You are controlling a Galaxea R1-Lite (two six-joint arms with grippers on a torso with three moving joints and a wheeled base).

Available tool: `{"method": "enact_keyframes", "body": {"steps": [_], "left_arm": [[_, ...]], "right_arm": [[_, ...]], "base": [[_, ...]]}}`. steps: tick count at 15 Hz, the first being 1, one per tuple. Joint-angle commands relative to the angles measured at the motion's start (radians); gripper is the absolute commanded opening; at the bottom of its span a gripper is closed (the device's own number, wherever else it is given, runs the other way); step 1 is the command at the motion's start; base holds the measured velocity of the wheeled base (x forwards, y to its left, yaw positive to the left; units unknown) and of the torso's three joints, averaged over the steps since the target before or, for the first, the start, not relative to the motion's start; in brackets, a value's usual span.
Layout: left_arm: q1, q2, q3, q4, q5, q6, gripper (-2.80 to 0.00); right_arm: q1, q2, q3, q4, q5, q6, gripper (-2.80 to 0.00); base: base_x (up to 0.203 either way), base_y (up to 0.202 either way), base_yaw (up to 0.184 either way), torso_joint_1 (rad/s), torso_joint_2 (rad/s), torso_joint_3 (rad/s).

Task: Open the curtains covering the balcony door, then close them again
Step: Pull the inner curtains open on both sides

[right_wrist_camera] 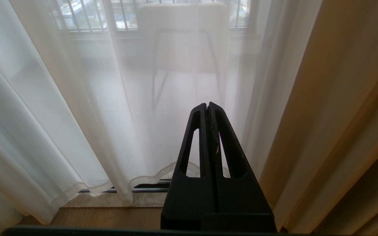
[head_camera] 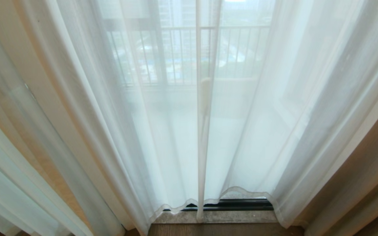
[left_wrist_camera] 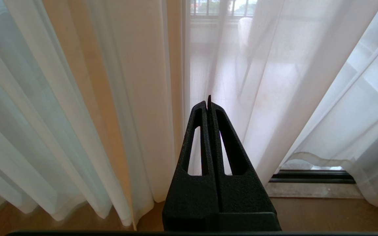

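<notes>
Sheer white fabric fills your view from side to side: the curtains (head_camera: 162,131) hang drawn together, their two inner edges meeting at a seam near the middle, so the first step, parting them, is not yet begun. On the far left you have the tan drape (head_camera: 21,124) behind folds of sheer. Your left gripper (left_wrist_camera: 208,104) sits low, pointing at the left panel's folds, fingers pressed together and holding nothing. At the centre, the balcony door (head_camera: 182,49) shows only faintly through the cloth, with the railing (head_camera: 235,52) and a chair (right_wrist_camera: 184,39) beyond it and the black floor track (head_camera: 235,205) peeking under the wavy hems. Your right gripper (right_wrist_camera: 207,105) is likewise pinched to a point, empty, aimed at the right panel, with the right tan drape (right_wrist_camera: 340,114) just beside it.

Watch for this: with fingers this tight you would likely only push thin fabric, not catch it. Reach too far outward and you may well seize a drape instead; drag too low and the hem could snag on the track.
</notes>
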Motion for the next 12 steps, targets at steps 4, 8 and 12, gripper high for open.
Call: {"method": "enact_keyframes", "body": {"steps": [4, 8, 12], "left_arm": [[0.000, 0.000, 0.000, -0.002, 0.003, -0.002, -2.80], [0.000, 0.000, 0.000, -0.002, 0.003, -0.003, -2.80], [0.000, 0.000, 0.000, -0.001, 0.003, -0.003, -2.80]], "right_arm": [[0.000, 0.002, 0.000, -0.001, 0.000, 0.000, -2.80], [0.000, 0.000, 0.000, -0.001, 0.000, 0.000, -2.80], [0.000, 0.000, 0.000, -0.001, 0.000, 0.000, -2.80]], "base": [[0.000, 0.000, 0.000, 0.000, 0.00, 0.000], [0.000, 0.000, 0.000, 0.000, 0.00, 0.000], [-0.001, 0.055, -0.002, 0.002, 0.00, 0.001]]}}
